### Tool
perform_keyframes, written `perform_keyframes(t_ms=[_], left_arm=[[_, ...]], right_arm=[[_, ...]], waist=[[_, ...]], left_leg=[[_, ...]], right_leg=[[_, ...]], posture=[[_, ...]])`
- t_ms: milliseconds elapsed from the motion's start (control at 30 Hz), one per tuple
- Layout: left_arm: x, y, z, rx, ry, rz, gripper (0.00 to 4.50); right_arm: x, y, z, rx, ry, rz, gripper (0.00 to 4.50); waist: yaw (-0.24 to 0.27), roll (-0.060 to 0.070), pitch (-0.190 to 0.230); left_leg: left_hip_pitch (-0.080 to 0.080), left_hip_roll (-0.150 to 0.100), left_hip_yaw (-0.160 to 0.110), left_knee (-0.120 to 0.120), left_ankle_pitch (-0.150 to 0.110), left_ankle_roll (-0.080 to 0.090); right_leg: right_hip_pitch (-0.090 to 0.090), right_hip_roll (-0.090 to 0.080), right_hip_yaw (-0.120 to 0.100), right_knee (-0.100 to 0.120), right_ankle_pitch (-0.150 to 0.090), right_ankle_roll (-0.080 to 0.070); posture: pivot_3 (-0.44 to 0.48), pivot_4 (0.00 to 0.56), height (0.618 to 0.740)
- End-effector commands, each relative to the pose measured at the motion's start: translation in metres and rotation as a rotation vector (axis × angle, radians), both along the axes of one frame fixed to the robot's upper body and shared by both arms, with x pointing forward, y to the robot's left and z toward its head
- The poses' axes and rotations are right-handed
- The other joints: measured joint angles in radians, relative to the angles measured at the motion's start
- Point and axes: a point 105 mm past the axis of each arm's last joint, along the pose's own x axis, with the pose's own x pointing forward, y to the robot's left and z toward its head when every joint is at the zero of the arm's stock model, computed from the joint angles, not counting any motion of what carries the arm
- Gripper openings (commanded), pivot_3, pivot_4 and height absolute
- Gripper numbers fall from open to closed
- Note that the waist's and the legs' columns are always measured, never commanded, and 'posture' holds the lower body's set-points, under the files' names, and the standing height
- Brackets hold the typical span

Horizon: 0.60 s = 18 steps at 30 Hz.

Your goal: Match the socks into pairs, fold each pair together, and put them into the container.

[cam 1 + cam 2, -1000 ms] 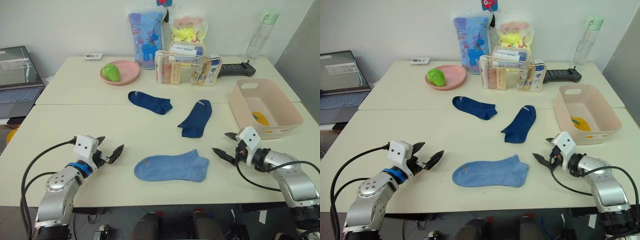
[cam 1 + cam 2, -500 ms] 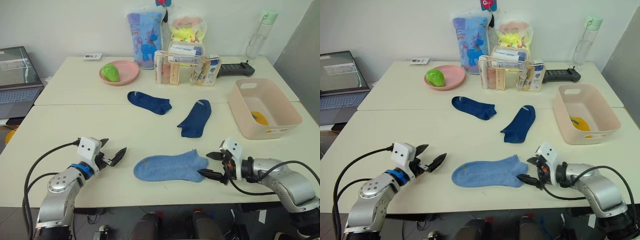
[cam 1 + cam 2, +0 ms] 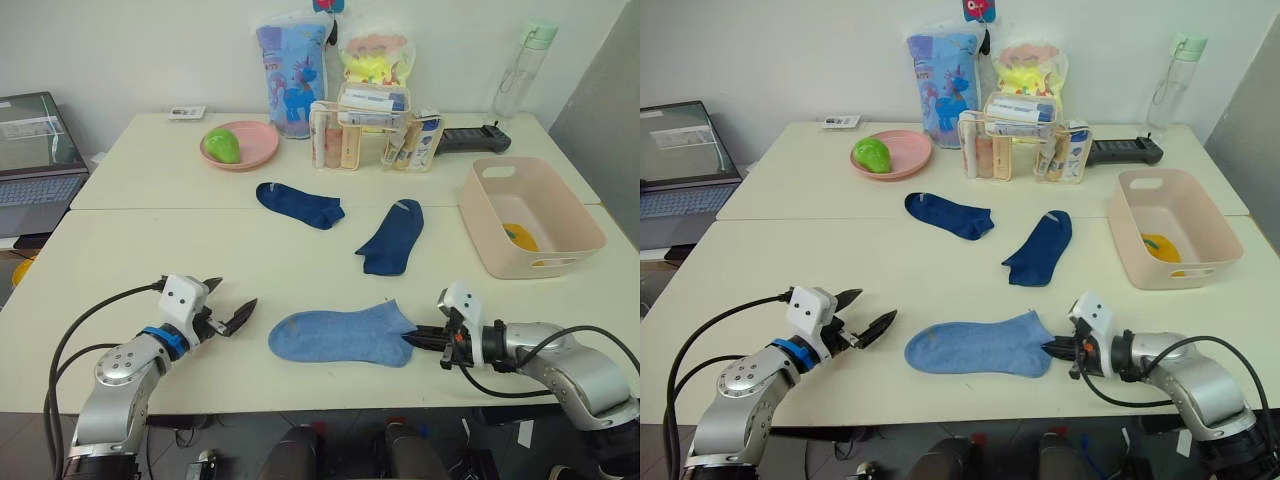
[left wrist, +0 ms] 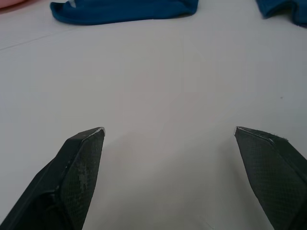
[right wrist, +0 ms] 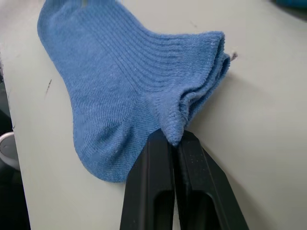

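Light-blue ribbed sock [image 5: 120, 91] (two navy socks [image 3: 299, 203] beyond), pink container [image 3: 530, 215]

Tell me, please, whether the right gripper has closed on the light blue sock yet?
Shut on it. In the right wrist view the right gripper has its two fingers pressed together, pinching a puckered bit of the light blue sock at its cuff end.

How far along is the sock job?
Still under way. Mustard-yellow fabric lies in the container. In hand: the right tool is shut on the light blue sock at its cuff; the left tool hangs open over the table. Left: two navy socks lie apart, unpaired and unfolded.
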Motion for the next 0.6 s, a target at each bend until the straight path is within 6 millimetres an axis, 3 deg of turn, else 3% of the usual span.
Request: perform_keyframes(t_ms=[33,200,267,433,600], left_arm=[[-0.002,-0.025,0.028,0.002,-0.065,-0.169,4.50],[-0.005,-0.057,0.046,-0.005,-0.074,-0.352,4.50],[-0.013,-0.087,0.055,-0.012,-0.081,-0.507,4.50],[-0.019,-0.133,0.057,-0.033,-0.061,-0.704,2.99],[-0.013,-0.150,0.032,0.052,-0.019,-0.769,1.35]], right_arm=[[0.005,-0.018,0.017,0.001,-0.028,-0.016,0.05],[0.008,-0.032,0.018,-0.049,-0.015,0.003,0.05],[0.010,-0.034,0.016,-0.063,-0.010,0.013,0.05],[0.011,-0.030,0.016,-0.064,-0.009,0.037,0.00],[0.013,-0.028,0.016,-0.073,-0.014,0.049,0.00]], waist=[[0.002,0.000,0.000],[0.001,0.000,0.000],[0.000,0.000,0.000],[0.000,0.000,0.000],[-0.003,0.000,0.000]], left_leg=[[0.000,0.000,0.000,0.000,0.000,0.000],[0.000,0.000,0.000,0.000,0.000,0.000],[0.000,0.000,0.000,0.000,0.000,0.000],[-0.001,0.000,0.000,0.001,0.000,0.000],[0.000,0.000,0.000,0.000,0.000,0.000]], right_leg=[[0.000,0.000,0.000,0.000,0.000,0.000],[0.000,0.000,0.000,0.000,0.000,0.000],[0.000,0.000,0.000,0.000,0.000,0.000],[0.000,0.000,0.000,0.000,0.000,0.000],[0.000,0.000,0.000,0.000,0.000,0.000]], posture=[[0.000,0.150,0.740],[0.000,0.150,0.740],[0.000,0.150,0.740],[0.000,0.150,0.740],[0.000,0.150,0.740]])
